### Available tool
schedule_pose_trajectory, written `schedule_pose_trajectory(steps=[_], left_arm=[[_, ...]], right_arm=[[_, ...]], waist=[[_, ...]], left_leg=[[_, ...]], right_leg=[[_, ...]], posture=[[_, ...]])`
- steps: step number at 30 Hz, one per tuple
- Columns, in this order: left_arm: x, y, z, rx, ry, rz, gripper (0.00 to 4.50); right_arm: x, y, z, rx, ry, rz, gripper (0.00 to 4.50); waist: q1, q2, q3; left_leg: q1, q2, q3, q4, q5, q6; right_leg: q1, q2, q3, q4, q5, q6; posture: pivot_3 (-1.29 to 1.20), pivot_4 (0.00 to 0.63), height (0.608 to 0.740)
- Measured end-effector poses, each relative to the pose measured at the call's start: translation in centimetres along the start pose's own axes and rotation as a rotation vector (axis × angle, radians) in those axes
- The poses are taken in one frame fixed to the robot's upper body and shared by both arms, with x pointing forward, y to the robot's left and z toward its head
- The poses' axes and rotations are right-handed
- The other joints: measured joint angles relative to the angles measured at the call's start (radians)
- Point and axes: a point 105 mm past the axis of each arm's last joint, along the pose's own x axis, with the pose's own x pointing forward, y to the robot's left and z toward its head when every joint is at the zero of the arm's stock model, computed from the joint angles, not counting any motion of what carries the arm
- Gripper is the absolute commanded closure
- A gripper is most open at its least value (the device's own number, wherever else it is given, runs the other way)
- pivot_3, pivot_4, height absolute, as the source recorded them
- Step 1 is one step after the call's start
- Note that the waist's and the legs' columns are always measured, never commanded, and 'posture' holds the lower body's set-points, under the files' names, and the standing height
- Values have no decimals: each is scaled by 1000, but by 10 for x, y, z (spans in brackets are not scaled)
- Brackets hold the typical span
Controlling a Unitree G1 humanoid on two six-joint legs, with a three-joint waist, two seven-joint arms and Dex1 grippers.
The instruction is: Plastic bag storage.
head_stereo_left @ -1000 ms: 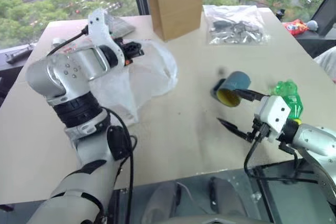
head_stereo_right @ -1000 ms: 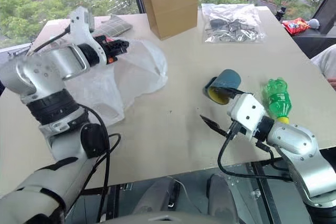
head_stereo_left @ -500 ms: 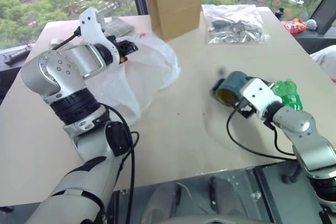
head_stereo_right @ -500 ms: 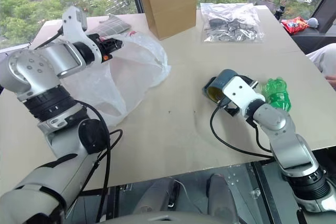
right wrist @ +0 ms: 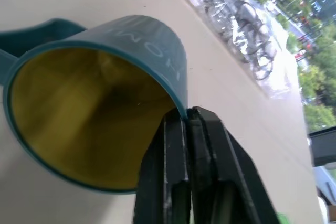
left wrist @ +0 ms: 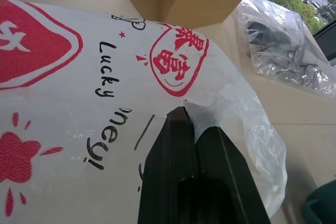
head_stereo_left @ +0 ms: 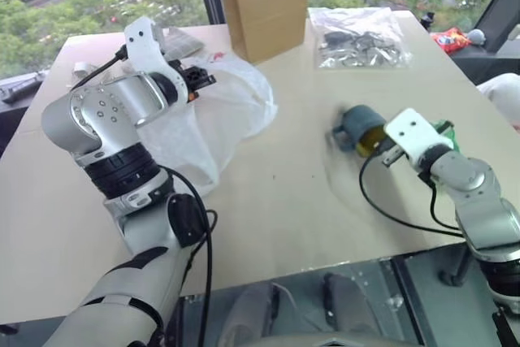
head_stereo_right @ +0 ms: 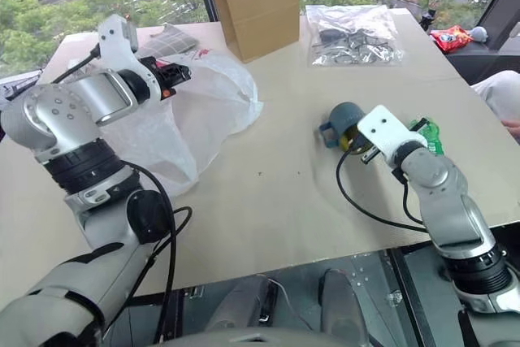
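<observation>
- The left gripper (left wrist: 181, 124) is clenched on a fold of the plastic bag (head_stereo_left: 219, 111), its two black fingers pressed together with the thin white film bunched over their tips, seen close in the left wrist view.
- From that pinch the bag hangs and spreads down onto the table (head_stereo_left: 276, 217), its red printed labels facing the wrist camera; the bulk of it lies below and beside the gripper, toward the middle of the table.
- The bag's long axis runs roughly from the held edge, near the brown paper bag (head_stereo_left: 264, 2), back toward the near edge of the table on the robot's left.
- The brown paper bag stands upright just beyond the plastic bag, near it, though contact cannot be told.
- The right gripper (right wrist: 186, 116) is closed on the rim of the teal mug (head_stereo_left: 357, 127), which lies on its side with its yellow inside facing the wrist camera.
- The mug sits well apart from the plastic bag, off to the right of the brown paper bag, with a green bottle (head_stereo_left: 441, 129) just behind the right wrist.
- A clear bag of dark parts (head_stereo_left: 361, 38) lies to the right of the brown paper bag, near the far edge.
- The left arm is plainly the nearer to the plastic bag and already has it; a judgement only, but any gathering move would likely need the right gripper to come across from the mug toward the bag's loose end.
</observation>
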Motion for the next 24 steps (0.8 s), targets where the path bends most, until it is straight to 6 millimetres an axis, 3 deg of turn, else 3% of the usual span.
schedule_pose_trajectory(steps=[4,7,11,14,17,24], left_arm=[[0,1,0,-4,-2,0,4500],[-3,2,4,4,-7,-9,4500],[-8,4,9,18,-15,-22,4500],[-14,7,16,32,-22,-35,4500],[-16,1,13,39,4,-89,4500],[-25,-26,9,55,33,-268,4500]], right_arm=[[1,1,2,27,-15,4,4460],[2,18,20,189,-115,113,4460],[-9,34,73,275,-323,279,4460],[-6,54,124,276,-491,397,4460],[10,80,152,291,-550,499,4460],[71,126,186,230,-513,534,4460]], waist=[[0,0,0],[-3,0,0],[-3,1,1],[-10,1,1],[-10,1,0],[-28,1,0]], left_leg=[[0,0,0,0,0,0],[0,1,0,0,0,0],[-1,0,0,0,0,0],[0,1,0,-1,0,0],[0,0,-1,0,0,-1],[-1,0,-1,-1,1,-2]], right_leg=[[0,0,1,0,0,0],[-1,1,1,0,0,0],[-1,0,1,0,0,0],[-1,1,0,1,1,-1],[-2,0,0,4,1,-1],[-6,0,1,8,1,-2]], posture=[[0,150,740],[0,150,740],[0,150,740],[0,150,740],[0,150,740],[0,150,740]])
